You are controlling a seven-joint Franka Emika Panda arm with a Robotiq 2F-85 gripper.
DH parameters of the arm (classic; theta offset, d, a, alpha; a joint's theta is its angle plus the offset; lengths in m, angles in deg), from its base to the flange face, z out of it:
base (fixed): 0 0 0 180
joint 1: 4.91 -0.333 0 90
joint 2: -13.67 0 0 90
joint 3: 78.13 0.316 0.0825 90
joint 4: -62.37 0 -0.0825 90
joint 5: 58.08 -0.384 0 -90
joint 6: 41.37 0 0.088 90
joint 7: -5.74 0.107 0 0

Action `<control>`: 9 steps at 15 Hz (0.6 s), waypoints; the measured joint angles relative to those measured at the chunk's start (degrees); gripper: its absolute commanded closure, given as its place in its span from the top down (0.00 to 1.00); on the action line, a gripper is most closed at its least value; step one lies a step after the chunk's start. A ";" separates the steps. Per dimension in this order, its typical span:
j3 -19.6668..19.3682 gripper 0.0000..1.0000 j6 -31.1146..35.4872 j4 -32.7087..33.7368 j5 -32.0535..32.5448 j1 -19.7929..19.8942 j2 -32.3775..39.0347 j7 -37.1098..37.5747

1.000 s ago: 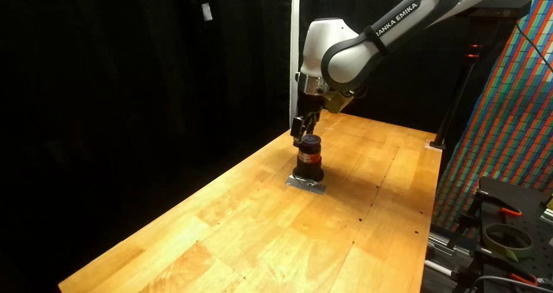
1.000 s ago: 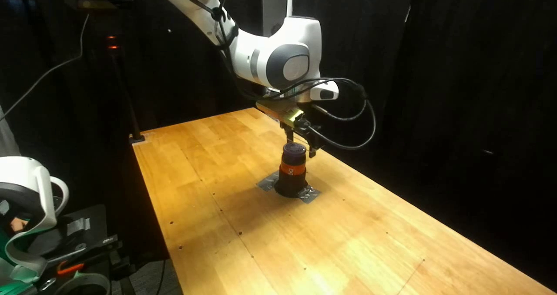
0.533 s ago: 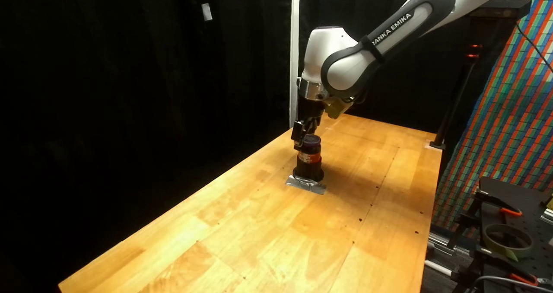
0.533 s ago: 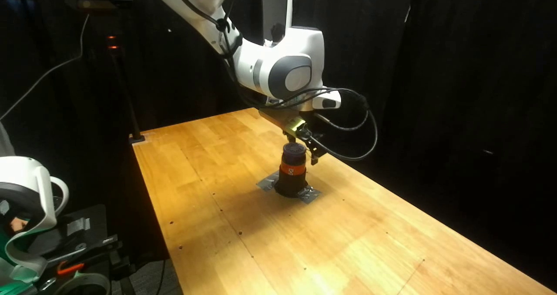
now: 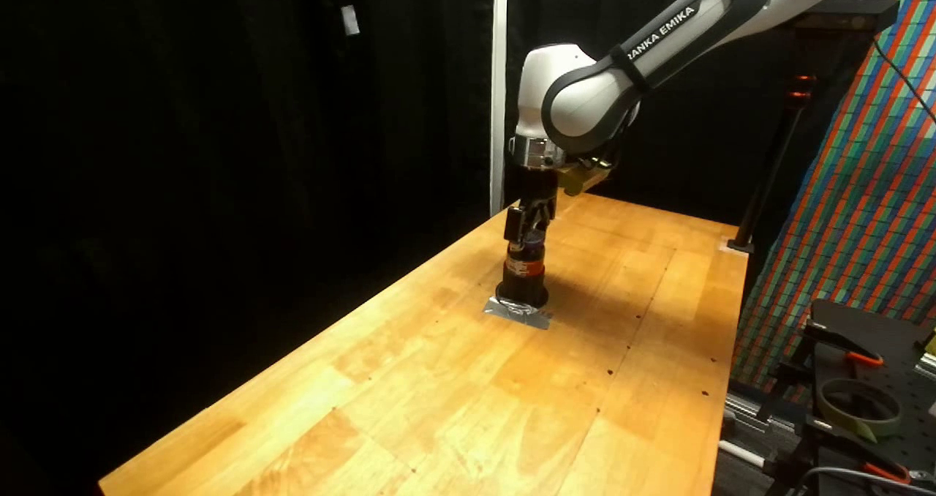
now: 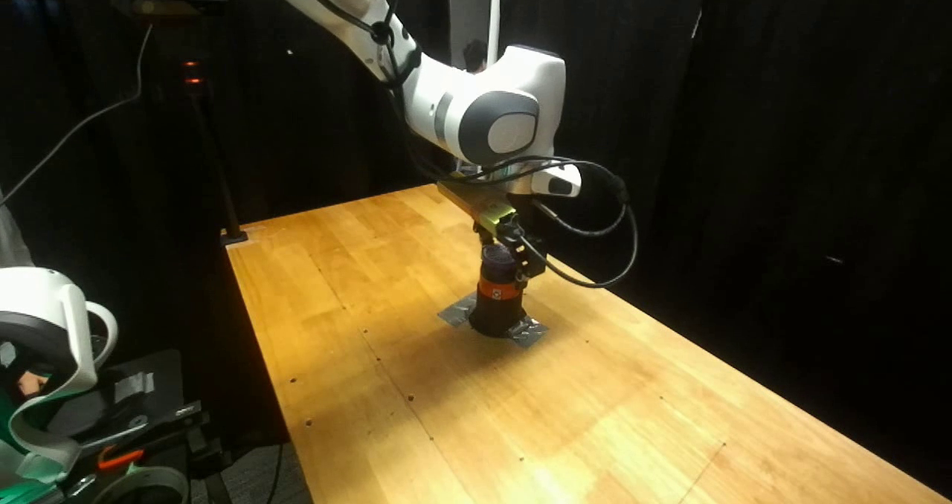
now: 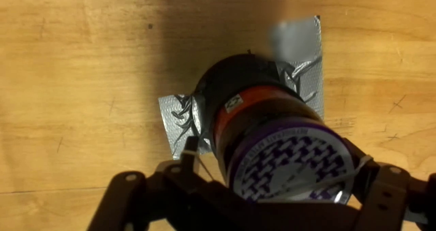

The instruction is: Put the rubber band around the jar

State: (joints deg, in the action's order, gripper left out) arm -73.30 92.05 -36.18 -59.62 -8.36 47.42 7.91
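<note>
Black curtains (image 5: 256, 152) fill the left half and upper middle of an exterior view. The wooden table (image 5: 475, 393) spreads from the bottom edge of that frame up toward its middle right. The white and grey robot arm (image 6: 513, 110) enters at the top of both exterior views and bends down near the centre. At its end is the gripper (image 7: 272, 145), its fingers (image 7: 191, 143) spread apart on either side of the jar (image 7: 293, 163) in the wrist view; whether either touches it cannot be told. The jar, with an orange label and a purple-and-white patterned lid, stands upright in a black base (image 6: 497, 318), near the centre of both exterior views. Silver tape (image 7: 173, 122) joins the base to the table. At the lower right of the wrist view, the rubber band (image 7: 327, 182) is looped on both fingers, a strand crossing over the lid; the rest of its path is hidden.
</note>
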 measured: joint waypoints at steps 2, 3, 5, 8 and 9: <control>0.13 1.00 -2.69 -0.11 -1.27 0.51 -0.48 -0.83; 0.17 1.00 -3.69 -0.19 -1.95 0.72 -0.68 -1.25; 0.20 0.75 -5.04 -0.50 -2.82 1.06 -0.98 -1.80; 0.20 0.58 -6.02 -1.36 -3.21 1.30 -1.06 -2.51; 0.23 0.49 -6.03 -1.82 -3.24 1.30 -1.11 -2.77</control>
State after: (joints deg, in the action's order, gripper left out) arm -73.07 86.02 -37.99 -62.86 -7.07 46.31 5.14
